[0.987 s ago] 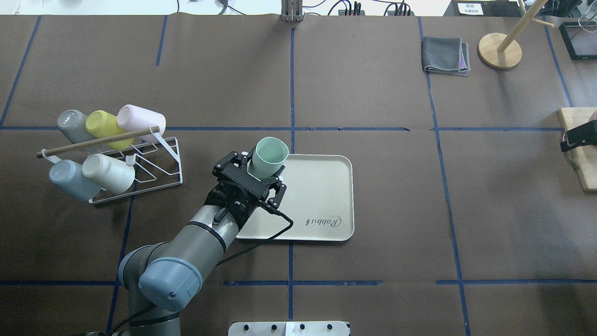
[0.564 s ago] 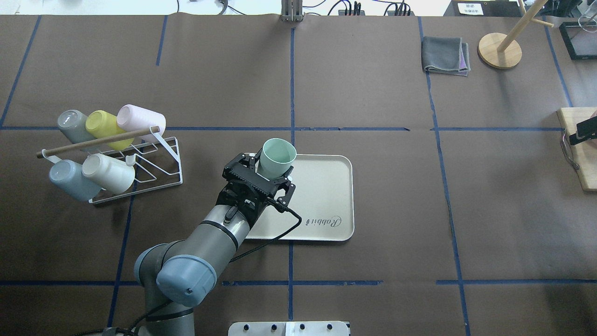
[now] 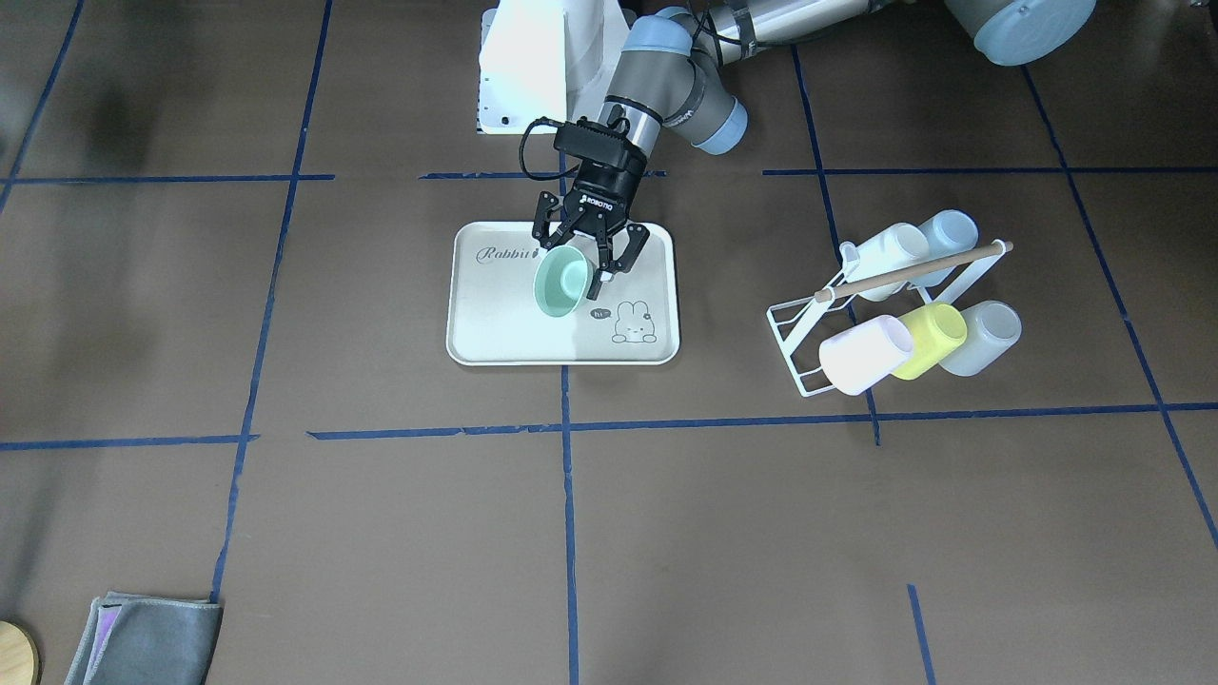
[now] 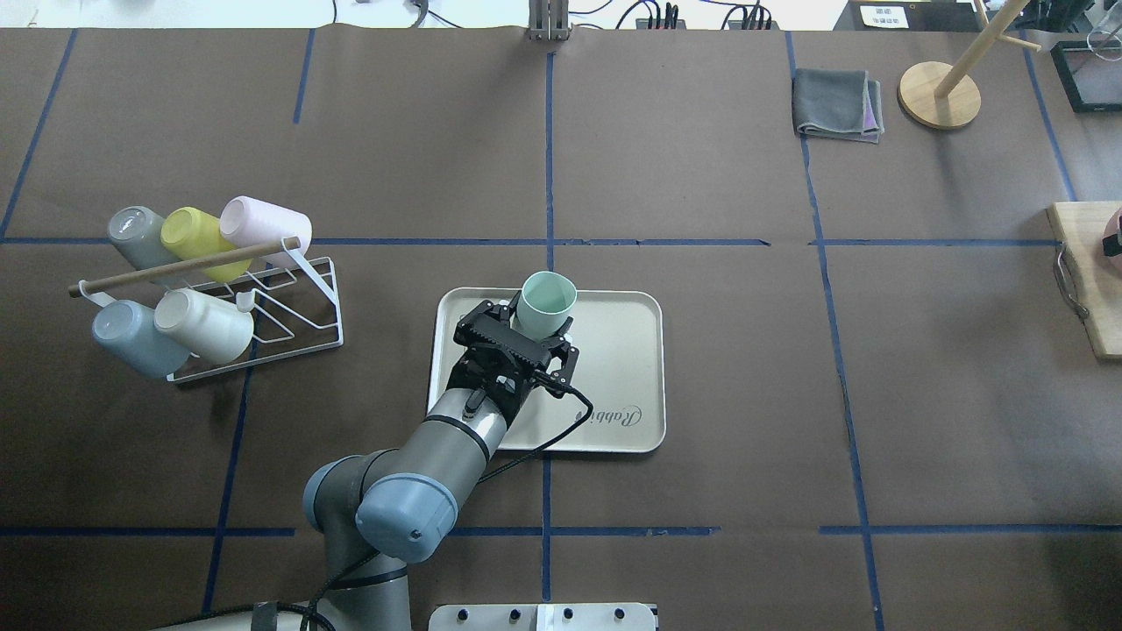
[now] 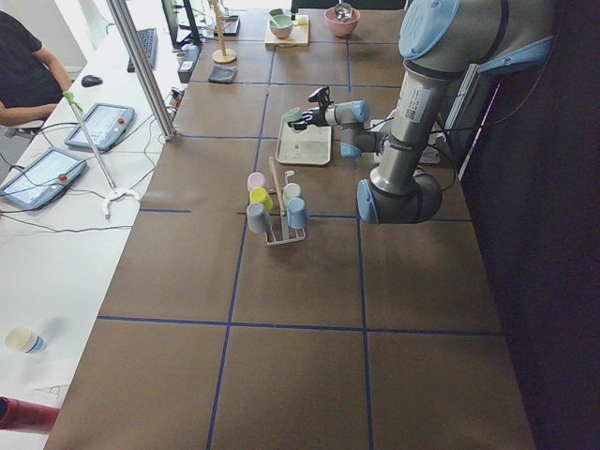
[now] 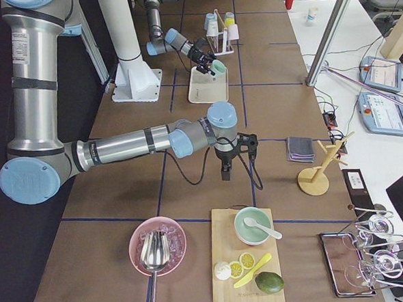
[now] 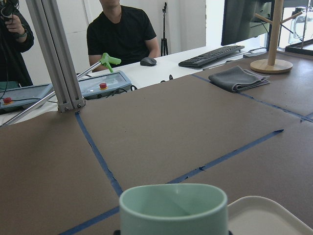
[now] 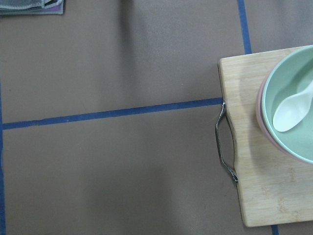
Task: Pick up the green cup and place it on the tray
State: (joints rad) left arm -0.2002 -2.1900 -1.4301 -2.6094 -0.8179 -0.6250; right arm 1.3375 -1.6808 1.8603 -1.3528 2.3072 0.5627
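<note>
My left gripper [image 4: 536,324] is shut on the pale mint-green cup [image 4: 546,302], gripping it low on its sides. The cup is tilted with its mouth pointing away from the wrist, over the far middle part of the cream "Rabbit" tray [image 4: 614,350]. In the front-facing view the gripper [image 3: 574,262] holds the cup [image 3: 559,282] over the tray [image 3: 495,323], beside the bunny drawing. The left wrist view shows the cup's rim [image 7: 173,203] and a tray corner [image 7: 266,213]. I cannot tell whether the cup touches the tray. My right gripper [image 6: 225,171] shows only in the exterior right view; it is open.
A white wire rack [image 4: 289,307] with several cups lying on it stands left of the tray. A folded grey cloth [image 4: 837,103] and a wooden stand [image 4: 938,92] are at the far right. A cutting board [image 8: 264,147] with a green bowl lies near my right wrist.
My left arm has carried the green cup rightward from the tray's left edge to over the tray. The dark part at the overhead view's right edge has almost left the view.
</note>
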